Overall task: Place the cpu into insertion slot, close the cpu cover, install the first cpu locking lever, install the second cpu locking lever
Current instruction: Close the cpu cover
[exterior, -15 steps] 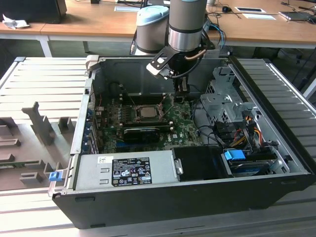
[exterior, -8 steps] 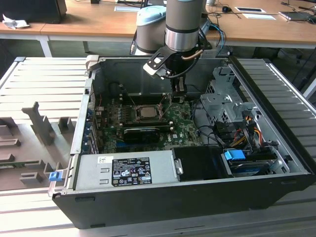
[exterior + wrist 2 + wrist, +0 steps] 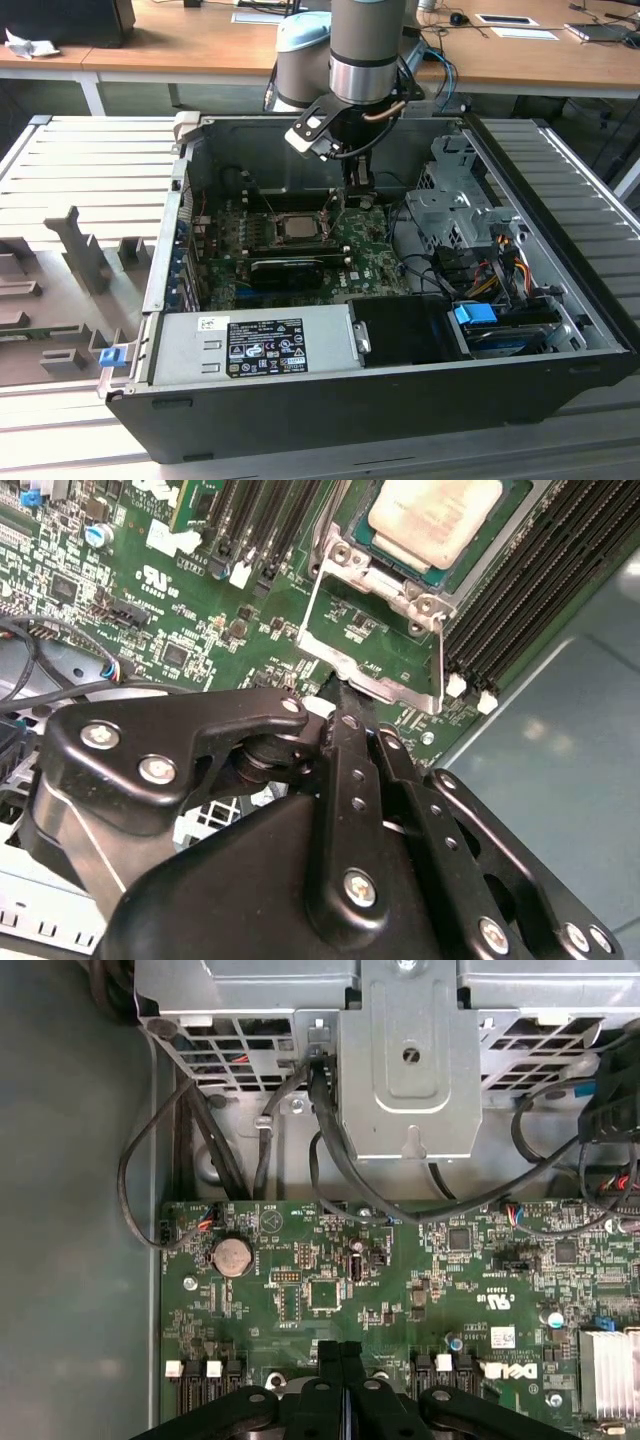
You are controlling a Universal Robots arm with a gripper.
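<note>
I have the arm reaching down into the open computer case (image 3: 350,415), which lies on the grey ribbed tabletop (image 3: 90,170). In the exterior view the end effector (image 3: 357,188) hangs low over the green circuit board (image 3: 400,1290), just beside the insertion slot (image 3: 272,232), on the exterior view's right of it.

The cpu (image 3: 435,518) is already seated in the slot, flat, with its pale metal face up. The cpu cover (image 3: 385,683) is not closed. It is swung open away from the socket, and through its window I see green board, not the chip.

In both wrist views the two fingers of the end effector (image 3: 338,695) are pressed together, and I see nothing between them. In the second wrist view the tips are at the outer edge of the open cover. I cannot tell whether they really touch it.

The long black memory slots (image 3: 530,590) run along both sides of the socket. In the first wrist view a round coin battery (image 3: 232,1256) sits on the board, and beyond the board stands the grey metal drive cage (image 3: 405,1060) with black cables hanging down.
</note>
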